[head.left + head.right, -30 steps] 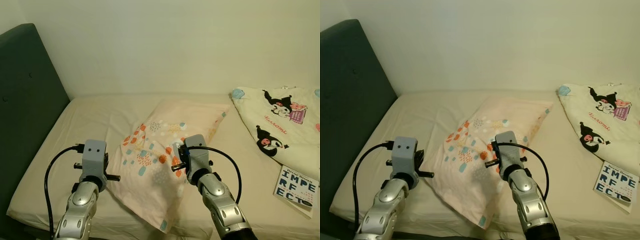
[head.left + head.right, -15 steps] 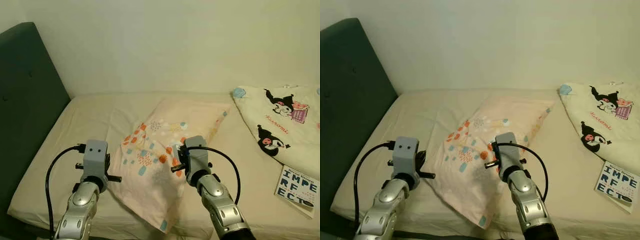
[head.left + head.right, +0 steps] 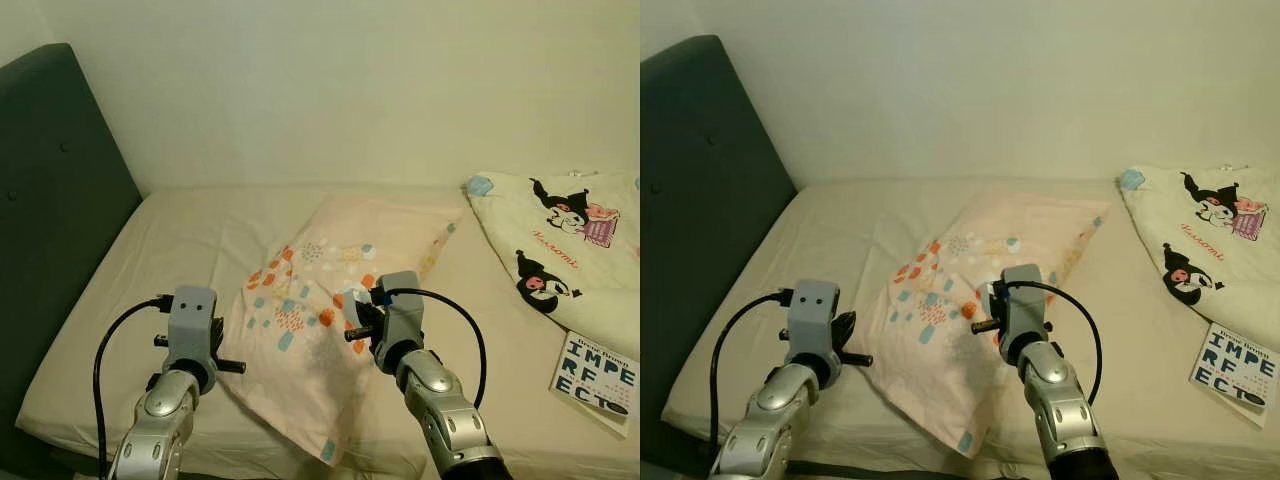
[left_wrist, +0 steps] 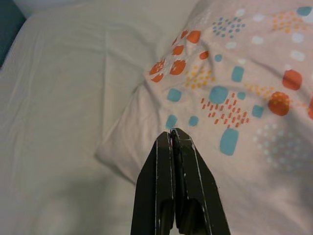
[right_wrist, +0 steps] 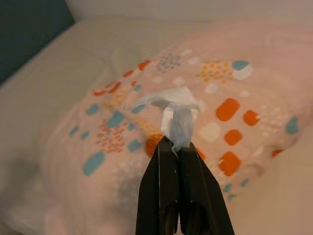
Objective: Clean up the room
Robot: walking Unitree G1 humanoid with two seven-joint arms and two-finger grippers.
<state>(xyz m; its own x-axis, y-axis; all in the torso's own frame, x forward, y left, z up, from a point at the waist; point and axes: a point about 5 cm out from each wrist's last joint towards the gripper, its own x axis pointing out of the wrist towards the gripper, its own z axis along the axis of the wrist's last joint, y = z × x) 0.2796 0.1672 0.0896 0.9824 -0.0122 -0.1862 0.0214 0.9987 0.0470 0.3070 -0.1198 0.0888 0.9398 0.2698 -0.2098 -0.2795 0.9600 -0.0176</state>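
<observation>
A pink pillow (image 3: 320,285) with orange and blue spots lies slanted across the beige bed (image 3: 190,235). My right gripper (image 5: 174,143) hovers over the pillow's middle, shut on a crumpled white tissue (image 5: 177,110) that sticks out past the fingertips. My left gripper (image 4: 172,134) is shut with nothing in it, its tips just above the pillow's left edge near the sheet. In the left eye view both silver wrists, the left arm (image 3: 190,325) and the right arm (image 3: 395,315), stand at the pillow's near end.
A dark padded headboard (image 3: 50,200) closes off the left side. A white blanket with cartoon prints (image 3: 560,240) covers the bed's right part, and a book (image 3: 592,372) lies near the right front edge. A plain wall runs behind the bed.
Both arms have barely moved; the right one has only turned a little, still gripping the tissue. The pillow has stayed put.
</observation>
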